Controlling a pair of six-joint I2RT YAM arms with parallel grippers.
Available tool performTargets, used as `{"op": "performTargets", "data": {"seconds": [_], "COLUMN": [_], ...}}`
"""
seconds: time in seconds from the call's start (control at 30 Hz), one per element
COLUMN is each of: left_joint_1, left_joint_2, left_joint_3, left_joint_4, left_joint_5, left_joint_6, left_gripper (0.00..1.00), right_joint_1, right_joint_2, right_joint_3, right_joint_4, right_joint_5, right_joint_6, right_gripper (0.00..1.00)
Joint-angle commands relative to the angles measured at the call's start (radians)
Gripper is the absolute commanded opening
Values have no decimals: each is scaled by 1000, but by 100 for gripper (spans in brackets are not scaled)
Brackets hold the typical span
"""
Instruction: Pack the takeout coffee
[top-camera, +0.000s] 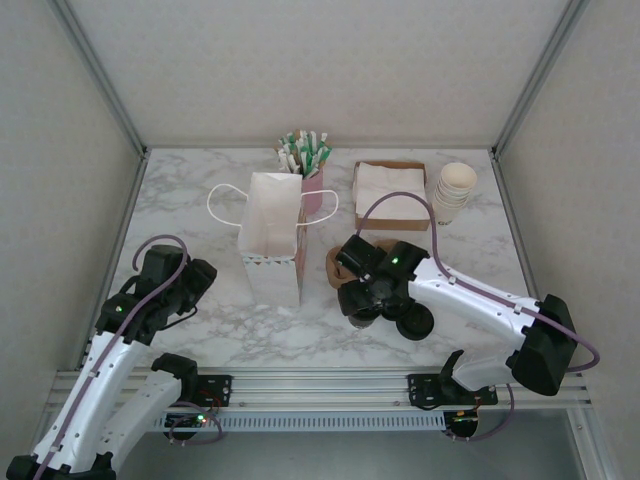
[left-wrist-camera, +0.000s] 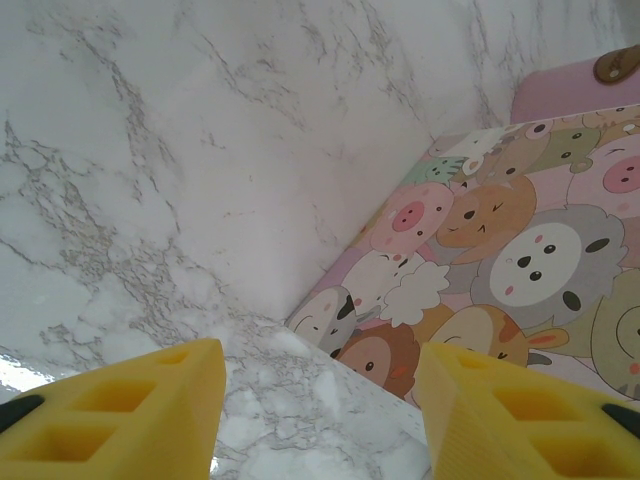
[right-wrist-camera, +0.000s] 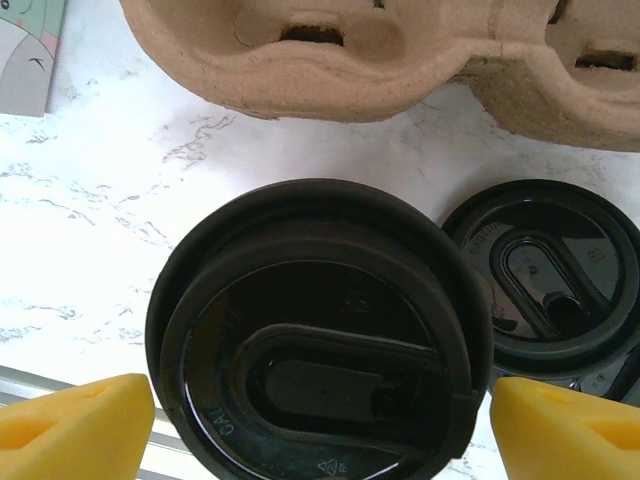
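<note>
Soft, even overhead light leaves only faint shadows on the marble table (top-camera: 260, 335). The top view is sharp. Both wrist views blur their yellow fingertips (left-wrist-camera: 130, 420) near the lower edge; the black lid (right-wrist-camera: 320, 340) shows a dull sheen.

Glossy black plastic lid (right-wrist-camera: 320, 345), rough matt pulp-paper carrier (right-wrist-camera: 200, 45), smooth marble-look table (right-wrist-camera: 90, 210).

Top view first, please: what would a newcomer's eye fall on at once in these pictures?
A white bag stands open mid-table, its side printed with cartoon animals, with straws behind it. To its right, the right gripper hangs open astride a black lid. A second lid lies beside it, and a brown tray lies beyond.
</note>
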Motion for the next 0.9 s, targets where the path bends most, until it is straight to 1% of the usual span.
{"op": "performTargets", "data": {"seconds": [0.0,0.13,0.27,0.33,0.4,0.47,0.57,0.63,0.73,0.87], "left_joint_1": [-9,-8,-9,-9,-9,-9,-9,-10,-10,-11], "left_joint_2": [11,21,22,25,31,34,53,70,86,87], "left_joint_3": [30,42,63,74,89,103,138,168,201,231], "left_joint_4": [4,5,-1,-1,-6,-7,-16,-31,-40,-57], "left_joint_5": [-20,-24,-33,-41,-49,-53,-56,-59,-63,-83], "left_joint_6": [10,16,22,26,28,30,54,78,92,110], "left_gripper": [52,52,52,52,52,52,52,53,53,54], "right_joint_1": [3,4,-10,-41,-99,-178,-294,-334,-353,-353], "right_joint_2": [-14,-44,-125,-159,-182,-186,-147,-103,-20,93], "right_joint_3": [41,66,93,100,98,88,85,84,90,121], "right_joint_4": [-38,-36,-18,-8,2,22,52,77,119,152], "right_joint_5": [4,32,101,120,121,93,28,-2,-21,-22], "right_joint_6": [-14,-12,-13,-12,-14,-34,-84,-128,-197,-252], "right_gripper": [88,88,88,88,87,86,85,84,82,74]}}
